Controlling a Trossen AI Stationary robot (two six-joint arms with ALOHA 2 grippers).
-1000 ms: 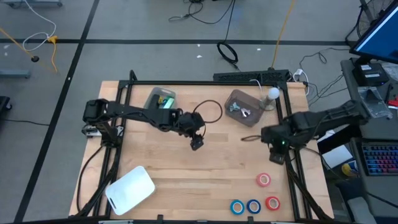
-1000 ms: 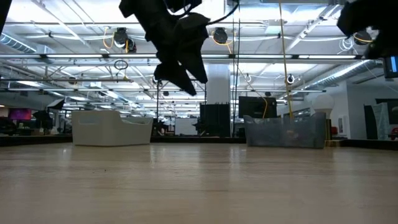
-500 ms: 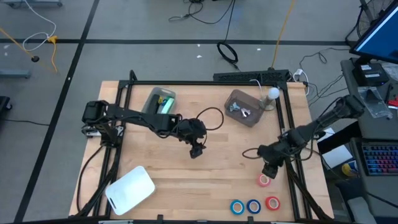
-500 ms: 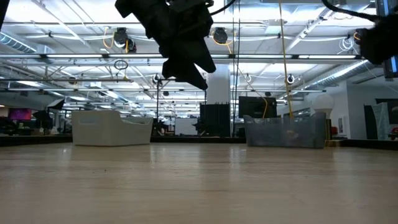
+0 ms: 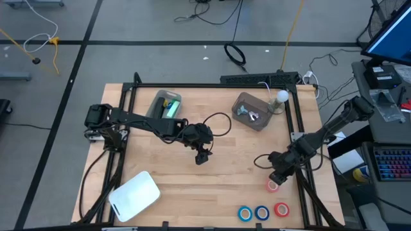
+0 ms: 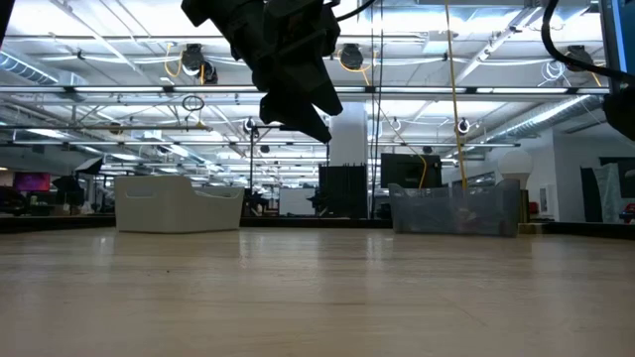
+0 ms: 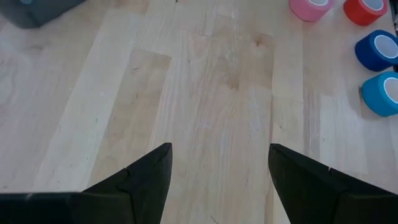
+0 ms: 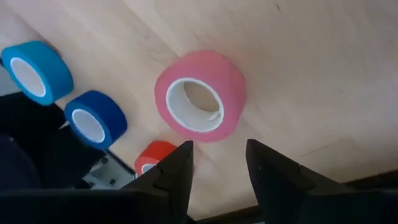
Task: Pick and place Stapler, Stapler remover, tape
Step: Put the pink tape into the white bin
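Observation:
Four tape rolls lie flat on the table near its right front corner: pink (image 5: pixel 273 186), red (image 5: pixel 281 209), dark blue (image 5: pixel 261 212) and light blue (image 5: pixel 244 213). My right gripper (image 5: pixel 277 178) is open just above and on the far side of the pink roll (image 8: pixel 200 96). Its fingers (image 8: pixel 171 174) stand short of the roll and touch nothing. My left gripper (image 5: pixel 202 157) is open and empty above the middle of the table. In the left wrist view (image 7: pixel 221 168) it looks past bare wood toward the rolls (image 7: pixel 377 50).
A grey bin (image 5: pixel 166 104) with a green thing in it stands at the far left. A second grey bin (image 5: pixel 250 110) with small metal things stands at the far right, next to a white bulb (image 5: pixel 282 97). A white lid-like piece (image 5: pixel 133 194) lies near the front left.
My right gripper has swung from the table's right edge toward the near edge and come down over the pink tape roll, staying open. My left gripper has shifted slightly toward the near edge. The rolls have not moved.

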